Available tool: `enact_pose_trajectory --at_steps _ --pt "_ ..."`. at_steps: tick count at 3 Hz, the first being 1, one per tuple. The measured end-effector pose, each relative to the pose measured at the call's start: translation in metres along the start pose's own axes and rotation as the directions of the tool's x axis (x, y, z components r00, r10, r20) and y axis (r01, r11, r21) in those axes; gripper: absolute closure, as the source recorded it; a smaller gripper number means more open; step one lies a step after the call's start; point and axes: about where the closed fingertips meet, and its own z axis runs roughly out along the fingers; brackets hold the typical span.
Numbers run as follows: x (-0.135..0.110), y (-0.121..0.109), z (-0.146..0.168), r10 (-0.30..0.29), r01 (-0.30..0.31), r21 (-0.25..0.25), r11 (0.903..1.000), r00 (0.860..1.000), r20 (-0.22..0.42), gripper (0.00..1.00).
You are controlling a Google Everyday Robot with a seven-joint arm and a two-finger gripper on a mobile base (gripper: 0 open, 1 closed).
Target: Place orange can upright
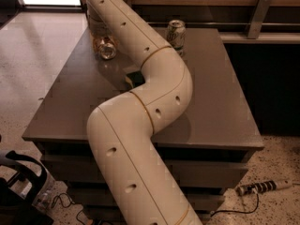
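The orange can (pixel 105 47) is at the table's far left, tilted, with a shiny silver end facing the camera. My gripper (pixel 97 28) is just above and behind it, at the end of the white arm (pixel 140 93), and is closed on the can. The arm's upper link hides much of the gripper. The grey table (pixel 220 102) carries both cans.
A white-and-green can (pixel 176 32) stands upright at the table's far edge, right of the arm. A small dark green object (pixel 135 78) lies beside the arm's elbow. A power strip (pixel 262 187) lies on the floor at right. Black gear (pixel 18 182) sits at lower left.
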Motion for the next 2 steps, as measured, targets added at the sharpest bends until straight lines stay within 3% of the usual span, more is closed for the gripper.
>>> enact_pose_trajectory --at_steps 1,2 --pt "-0.0016 0.0006 0.0015 0.0 0.0 -0.001 1.0 1.0 0.004 1.0" --pt "-0.0013 0.0008 0.0012 -0.001 0.001 -0.001 1.0 1.0 0.004 1.0"
